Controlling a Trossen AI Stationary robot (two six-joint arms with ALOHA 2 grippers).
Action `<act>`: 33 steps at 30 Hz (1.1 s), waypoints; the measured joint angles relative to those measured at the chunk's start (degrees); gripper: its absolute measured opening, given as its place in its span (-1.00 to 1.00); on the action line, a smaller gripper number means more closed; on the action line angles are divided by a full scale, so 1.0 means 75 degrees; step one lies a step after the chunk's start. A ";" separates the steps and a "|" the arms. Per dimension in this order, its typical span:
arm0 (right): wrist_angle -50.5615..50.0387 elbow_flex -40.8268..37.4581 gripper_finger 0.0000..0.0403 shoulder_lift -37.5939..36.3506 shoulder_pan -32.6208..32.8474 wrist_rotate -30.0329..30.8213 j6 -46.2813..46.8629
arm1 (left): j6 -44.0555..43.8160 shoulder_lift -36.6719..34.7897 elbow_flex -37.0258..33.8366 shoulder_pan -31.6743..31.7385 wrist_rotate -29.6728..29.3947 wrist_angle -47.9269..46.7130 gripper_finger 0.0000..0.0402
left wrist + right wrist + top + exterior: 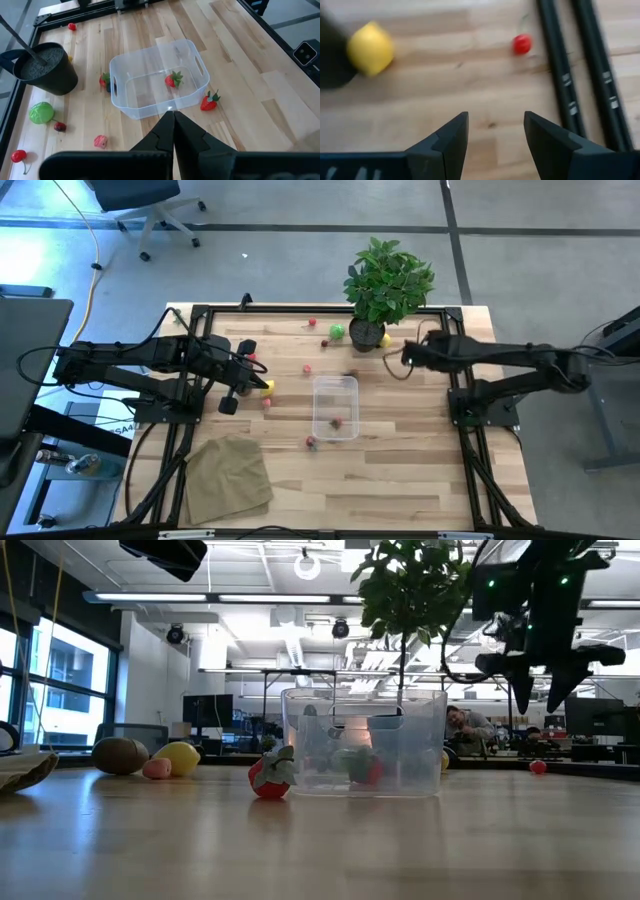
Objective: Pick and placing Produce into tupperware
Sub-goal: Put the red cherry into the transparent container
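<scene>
The clear tupperware (335,408) stands mid-table with one strawberry (173,79) lying inside it. Another strawberry (210,101) lies on the wood just outside its near wall. More produce is scattered about: a lemon (265,386), a green piece (337,331), cherries (60,127) and a pink piece (100,141). My left gripper (173,117) hangs shut above the table, left of the tupperware, and holds nothing. My right gripper (495,130) is open and points down over bare wood near the table's far right, with a yellow piece (370,47) and a red cherry (522,44) ahead of it.
A potted plant (385,285) stands at the far edge, close to my right gripper (405,356). A tan cloth (230,475) lies at the near left. Black frame rails (570,75) run along the table's right side. A kiwi (120,755) lies on the left.
</scene>
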 joint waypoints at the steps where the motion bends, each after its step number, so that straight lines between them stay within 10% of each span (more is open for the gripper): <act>1: 0.0061 -0.0003 -0.08 0.0000 -0.0295 -0.0012 -0.0084 | 0.0001 0.0000 0.0000 0.0001 0.0000 0.0003 -1.00; 12: 0.1499 -0.0003 -0.08 0.0003 -0.2530 -0.0383 -0.1043 | 0.0000 0.0000 0.0000 0.0003 0.0000 0.0003 -1.00; 26: 0.3342 -0.1776 -0.08 0.0009 -0.2666 -0.0802 -0.0066 | 0.0001 0.0000 0.0000 0.0003 0.0000 0.0003 -1.00; 33: 0.3850 -0.2232 -0.08 0.0009 -0.2109 0.0493 0.0280 | 0.0001 0.0000 0.0000 0.0001 0.0000 0.0003 -1.00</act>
